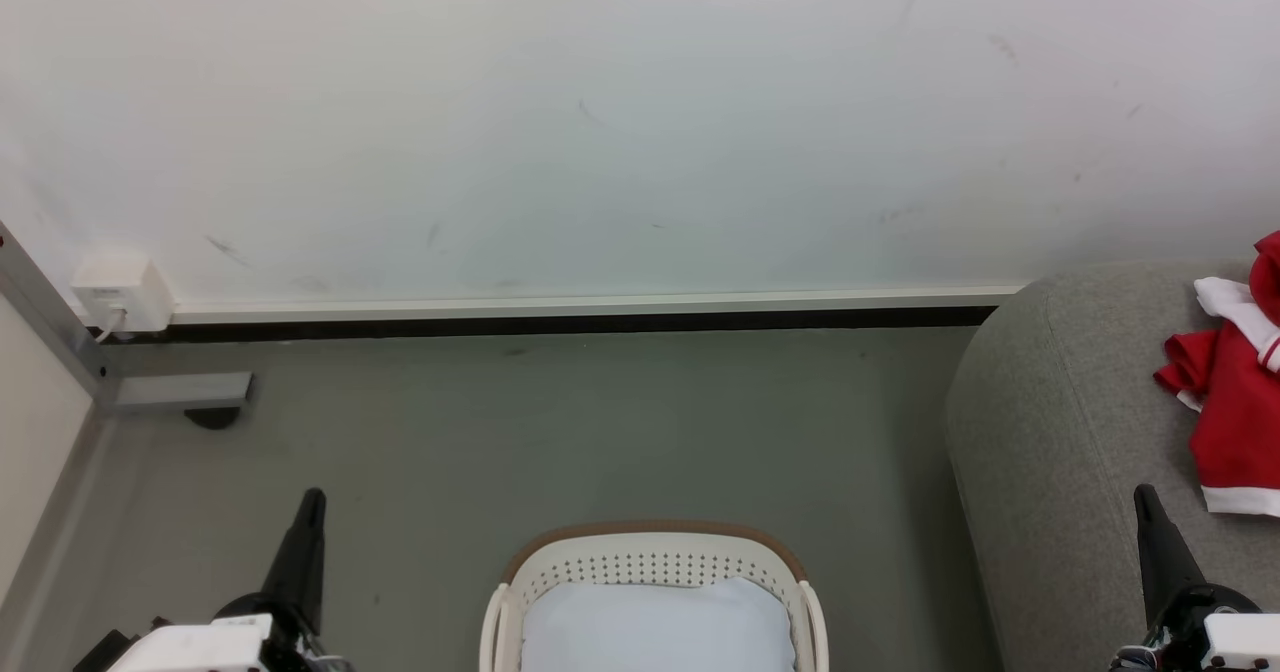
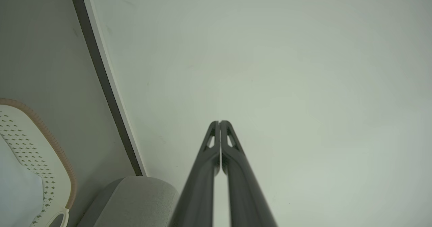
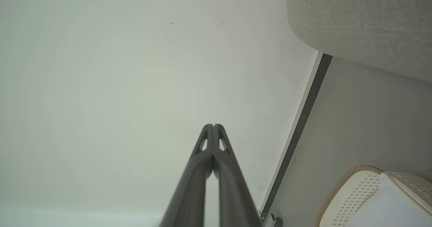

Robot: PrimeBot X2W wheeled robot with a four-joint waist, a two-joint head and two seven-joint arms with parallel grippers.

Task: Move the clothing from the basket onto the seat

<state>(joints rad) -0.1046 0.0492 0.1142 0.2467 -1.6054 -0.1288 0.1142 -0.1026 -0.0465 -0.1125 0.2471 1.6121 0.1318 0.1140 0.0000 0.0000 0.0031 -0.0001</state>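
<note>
Head view: red-and-white clothing [image 1: 1235, 402] lies on the seat [image 1: 1060, 432], right edge; basket [image 1: 650, 562], bottom centre. Likely soft, light, best pinched at a raised fold. Closed and empty: left hand [image 1: 314, 498], right hand [image 1: 1143, 494].

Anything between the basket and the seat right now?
Nothing in the way. In the head view, a bare strip of grey floor lies between the basket and the seat.
</note>
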